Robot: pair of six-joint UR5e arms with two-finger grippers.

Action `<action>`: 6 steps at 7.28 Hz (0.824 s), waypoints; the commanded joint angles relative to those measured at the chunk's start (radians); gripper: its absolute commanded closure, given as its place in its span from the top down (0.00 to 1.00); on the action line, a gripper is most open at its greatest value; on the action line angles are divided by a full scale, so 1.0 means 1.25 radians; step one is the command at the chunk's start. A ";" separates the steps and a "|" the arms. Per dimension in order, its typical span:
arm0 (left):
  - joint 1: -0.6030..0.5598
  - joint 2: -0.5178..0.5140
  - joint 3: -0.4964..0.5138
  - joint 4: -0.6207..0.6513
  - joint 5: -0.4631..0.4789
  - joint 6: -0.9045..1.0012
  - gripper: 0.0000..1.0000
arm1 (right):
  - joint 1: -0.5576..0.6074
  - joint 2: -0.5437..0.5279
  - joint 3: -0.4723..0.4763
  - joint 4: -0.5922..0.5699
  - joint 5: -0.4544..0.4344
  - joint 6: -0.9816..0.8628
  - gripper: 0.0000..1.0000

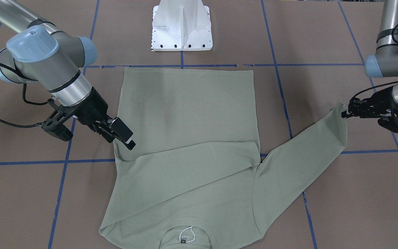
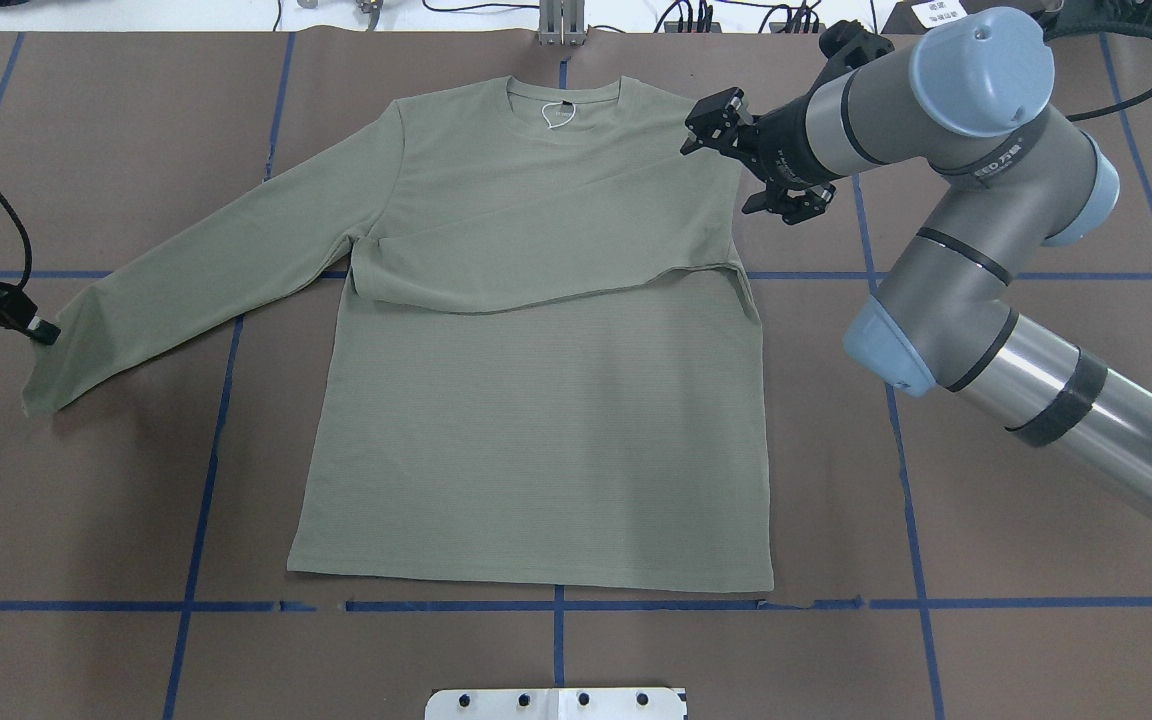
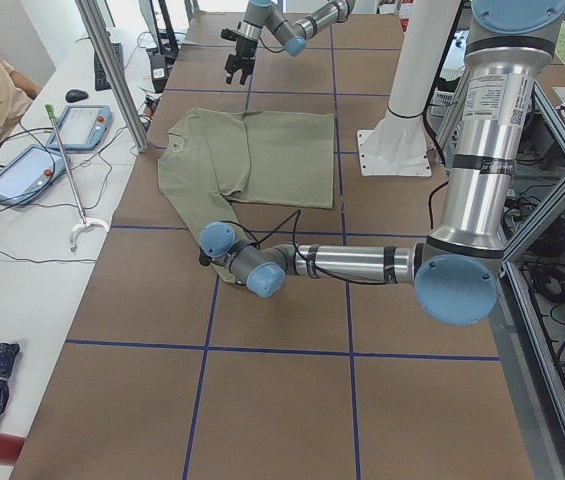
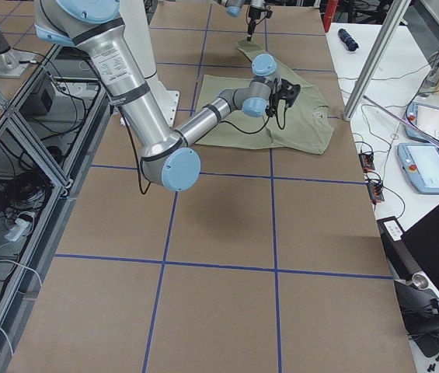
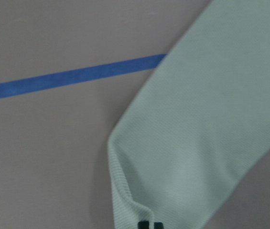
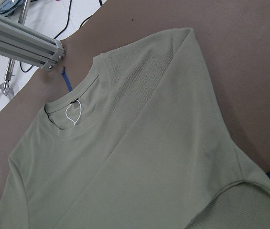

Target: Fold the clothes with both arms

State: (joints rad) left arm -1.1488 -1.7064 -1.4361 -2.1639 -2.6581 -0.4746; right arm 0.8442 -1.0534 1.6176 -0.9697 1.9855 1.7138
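The pale green long-sleeved shirt (image 2: pixel 536 420) lies flat on the brown table, neck toward the far side in the overhead view. One sleeve (image 2: pixel 536 240) is folded across the chest. The other sleeve (image 2: pixel 206 270) stretches out sideways. My left gripper (image 2: pixel 41 330) is shut on that sleeve's cuff (image 5: pixel 211 124), which rises slightly toward the fingers (image 1: pixel 344 114). My right gripper (image 2: pixel 708 122) hovers open well above the shirt's shoulder edge (image 1: pixel 124 135), holding nothing. The right wrist view looks down on the collar and white neck loop (image 6: pixel 72 114).
The white pedestal base (image 1: pixel 181 27) stands at the robot's side of the table. Blue tape lines (image 2: pixel 556 605) grid the brown surface. A side bench with two tablets (image 3: pixel 32 165), cables and a seated person lies past the shirt's neck end.
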 commanded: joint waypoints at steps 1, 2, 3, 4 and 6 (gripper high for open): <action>0.004 -0.110 -0.081 -0.003 -0.017 -0.230 0.00 | 0.052 -0.083 0.025 0.004 0.058 -0.095 1.00; 0.033 -0.202 -0.075 -0.003 -0.013 -0.371 0.00 | 0.096 -0.124 0.026 0.007 0.106 -0.169 1.00; 0.071 -0.280 -0.072 -0.002 0.002 -0.478 0.00 | 0.135 -0.157 0.028 0.009 0.140 -0.236 1.00; 0.098 -0.396 -0.045 -0.003 0.057 -0.602 0.00 | 0.158 -0.183 0.026 0.009 0.157 -0.288 1.00; 0.196 -0.620 0.097 -0.053 0.271 -0.777 0.00 | 0.194 -0.226 0.031 0.012 0.168 -0.318 1.00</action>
State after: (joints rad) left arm -0.9770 -2.3281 -1.4112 -2.1870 -2.4750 -1.3244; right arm 1.0533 -1.3004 1.6523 -0.9571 2.1814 1.3409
